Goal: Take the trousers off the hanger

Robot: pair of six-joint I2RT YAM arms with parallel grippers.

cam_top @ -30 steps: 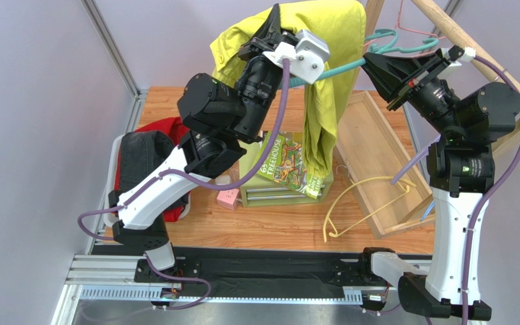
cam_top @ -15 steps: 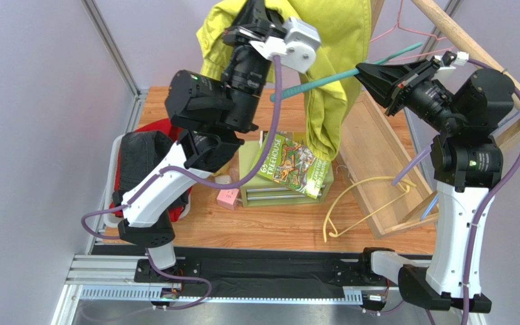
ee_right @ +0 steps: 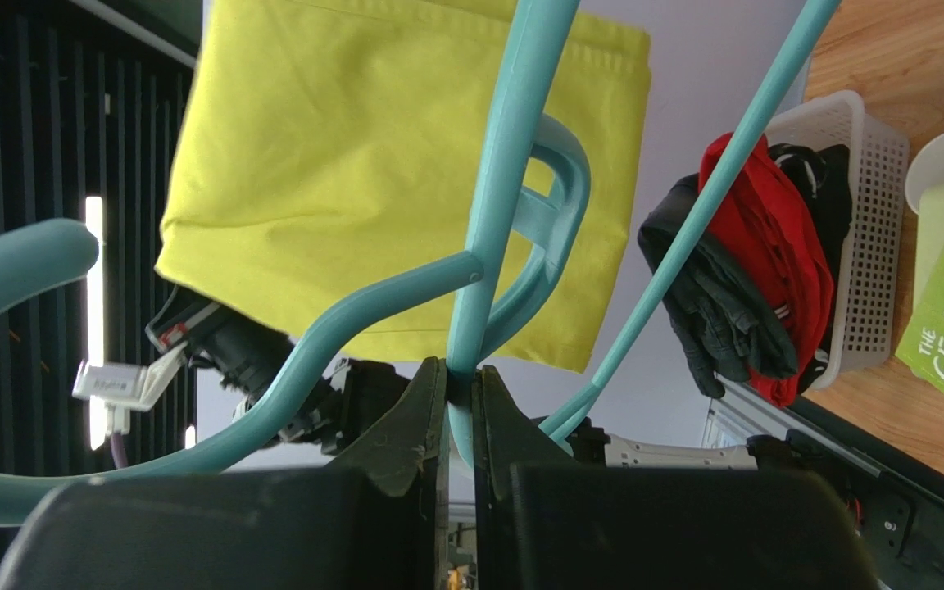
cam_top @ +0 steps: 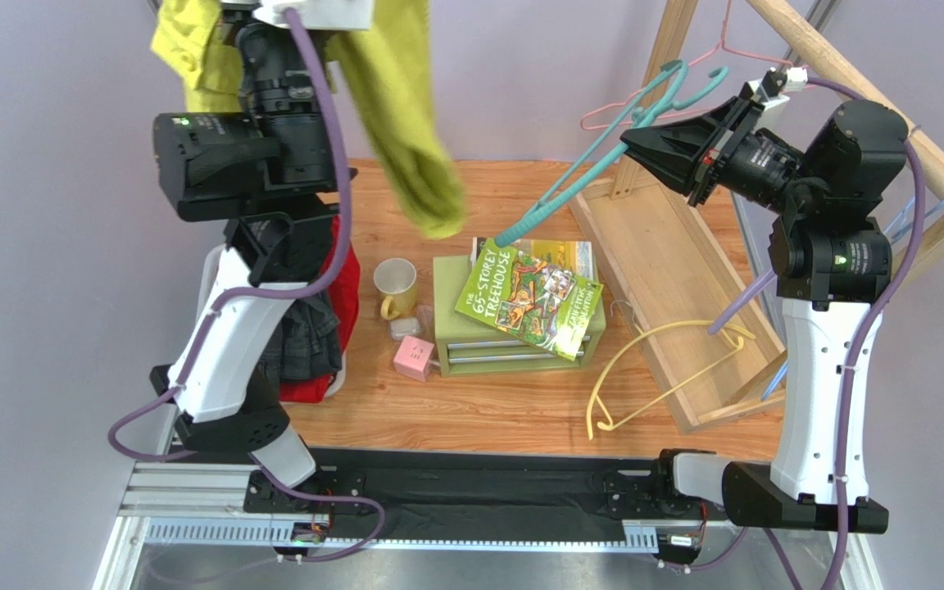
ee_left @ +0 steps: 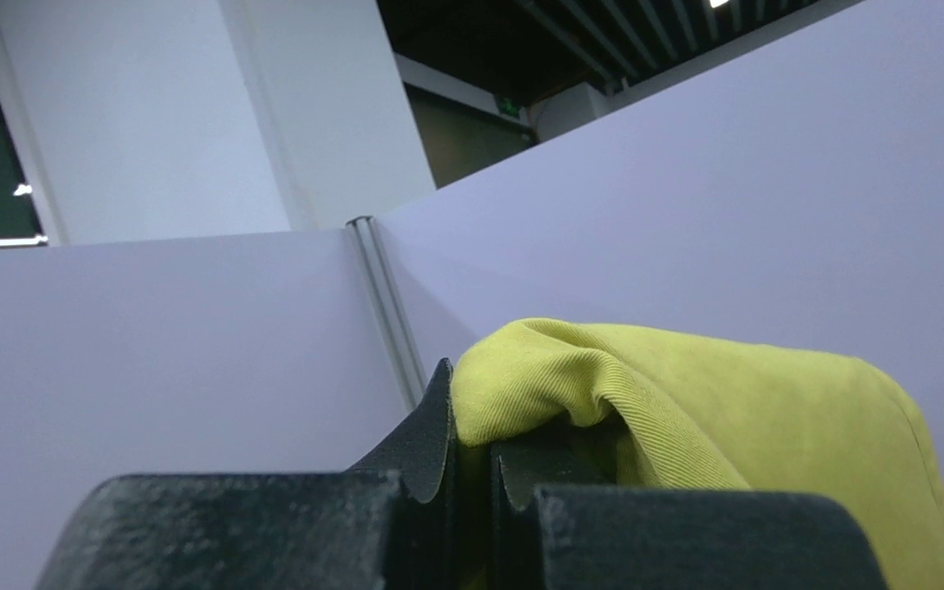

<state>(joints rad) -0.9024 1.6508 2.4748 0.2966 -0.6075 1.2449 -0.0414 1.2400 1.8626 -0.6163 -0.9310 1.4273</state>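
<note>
Trousers [cam_top: 397, 117] were clear of the hanger [cam_top: 588, 166], so that part looked done. My left gripper [ee_left: 475, 492] was clamped on them, held up high over the table's left side. Right gripper [ee_right: 462, 424] pinched the bare hanger. Only dropping them off was left, I reckoned.

The middle of the table [cam_top: 489, 412] is crowded: a green box [cam_top: 508, 347] with a book [cam_top: 526, 295] on it, a mug [cam_top: 396, 287] and a pink cube [cam_top: 413, 358] just beside. The wooden tray [cam_top: 662, 289] and a yellow hanger [cam_top: 662, 369] block the right side. The white basket [ee_right: 873, 234] fills the left edge. The near strip of wood before the box is open. Above, the teal hanger [cam_top: 588, 160] crosses the air between both arms, and the hanging yellow-green trousers [cam_top: 403, 111] close the upper left.
</note>
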